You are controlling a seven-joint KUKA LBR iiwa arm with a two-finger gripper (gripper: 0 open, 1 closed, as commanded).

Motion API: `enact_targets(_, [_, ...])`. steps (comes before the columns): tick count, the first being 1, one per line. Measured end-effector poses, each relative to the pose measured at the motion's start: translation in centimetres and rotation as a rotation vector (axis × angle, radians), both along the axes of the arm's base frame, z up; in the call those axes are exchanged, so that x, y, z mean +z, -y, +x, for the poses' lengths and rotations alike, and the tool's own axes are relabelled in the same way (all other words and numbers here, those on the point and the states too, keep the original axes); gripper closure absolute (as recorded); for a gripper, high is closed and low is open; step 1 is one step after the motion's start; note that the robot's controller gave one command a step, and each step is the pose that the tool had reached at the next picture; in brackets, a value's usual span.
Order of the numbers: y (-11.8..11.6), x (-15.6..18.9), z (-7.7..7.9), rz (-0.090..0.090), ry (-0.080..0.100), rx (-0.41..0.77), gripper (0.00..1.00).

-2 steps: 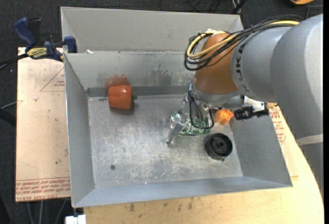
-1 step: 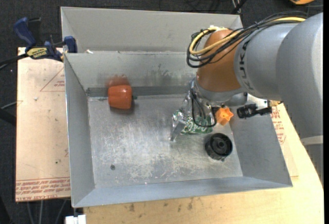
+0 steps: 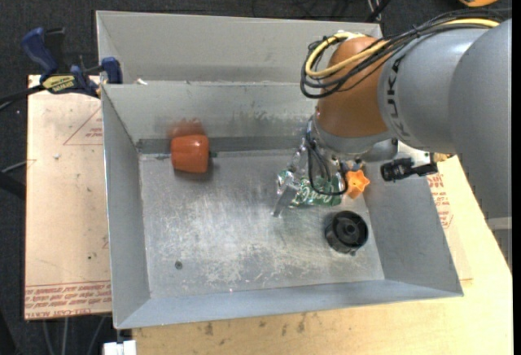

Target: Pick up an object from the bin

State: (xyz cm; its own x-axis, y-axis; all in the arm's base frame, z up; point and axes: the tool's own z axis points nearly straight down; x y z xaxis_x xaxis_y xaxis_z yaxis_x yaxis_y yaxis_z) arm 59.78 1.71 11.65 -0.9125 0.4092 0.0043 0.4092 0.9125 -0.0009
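Here's the grey metal bin (image 3: 122, 182), big and mostly bare across its floor, and the KUKA arm (image 3: 456, 93) comes over the bin's right wall, its orange wrist cover (image 3: 350, 101) with looped cables hanging above the right half of the bin floor. Below that cover the pincer (image 3: 309, 181) is right down at the floor, right of the bin's middle, and whether it is open or closed I cannot tell from here. Against the bin's back wall, left of centre, sits a red-orange block (image 3: 190, 154) with rounded edges, well apart from the rest. Nearer the bin's front right corner, a black round knob-like piece (image 3: 346, 231) lies flat. Under the pincer, a small green-and-white tangle of a thing (image 3: 319, 199) lies on the floor, the pincer directly over it. Smallest of all, a tiny orange piece (image 3: 356, 181) just beside it, towards the bin's right wall.
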Motion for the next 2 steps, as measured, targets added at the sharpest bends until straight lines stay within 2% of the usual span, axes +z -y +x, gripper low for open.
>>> enact_targets(2, [0.0, 3.6, 0.2, 0.000, 0.009, 0.001, 1.00])
